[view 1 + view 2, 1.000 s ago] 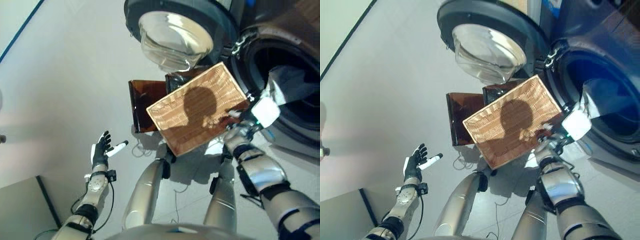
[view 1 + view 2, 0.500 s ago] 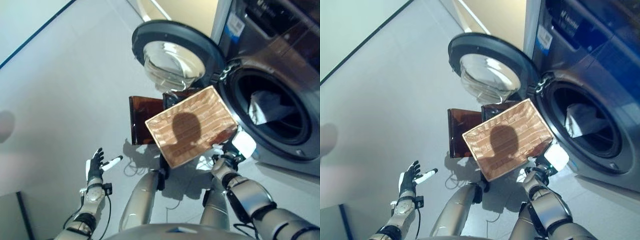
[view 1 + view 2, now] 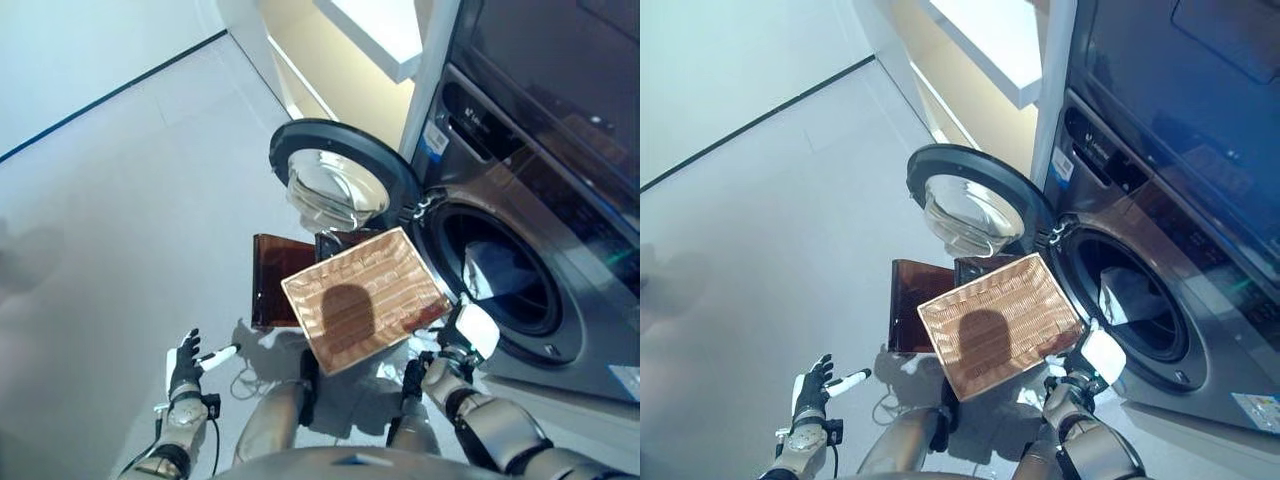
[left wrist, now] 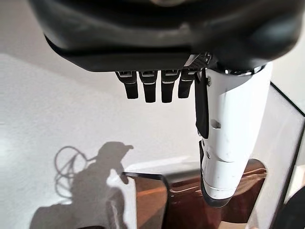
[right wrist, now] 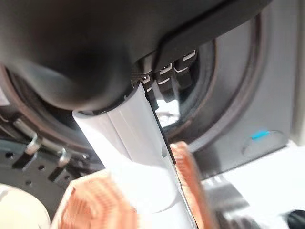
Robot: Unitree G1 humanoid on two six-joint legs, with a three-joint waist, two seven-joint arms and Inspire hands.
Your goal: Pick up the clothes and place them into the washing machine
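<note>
Steel-grey and big, the washing machine [image 3: 530, 230] fills the right side, its round door [image 3: 340, 185] swung wide open to the left with the glass bowl of the window facing out. Inside the dark drum [image 3: 500, 285] sits pale cloth — the clothes [image 3: 478, 283] are in there, bunched toward the left part of the opening; which way the bundle runs cannot be told. In front of the opening comes the woven wicker basket [image 3: 362, 310], a shallow rectangle resting open side up so its inner face shows, bare weave and nothing in it, its long axis slanting from lower left up toward the drum, upper corner close by the door hinge. Behind it stands a dark brown translucent stand [image 3: 275, 280] on the pale floor [image 3: 120, 220]. The right hand [image 3: 452, 345] is at the basket's lower right edge — in the right wrist view the white-covered thumb lies along the wicker rim and the fingers stand open toward the drum. The left hand [image 3: 187, 358] hangs low on the left, fingers straight and spread, holding nothing.
</note>
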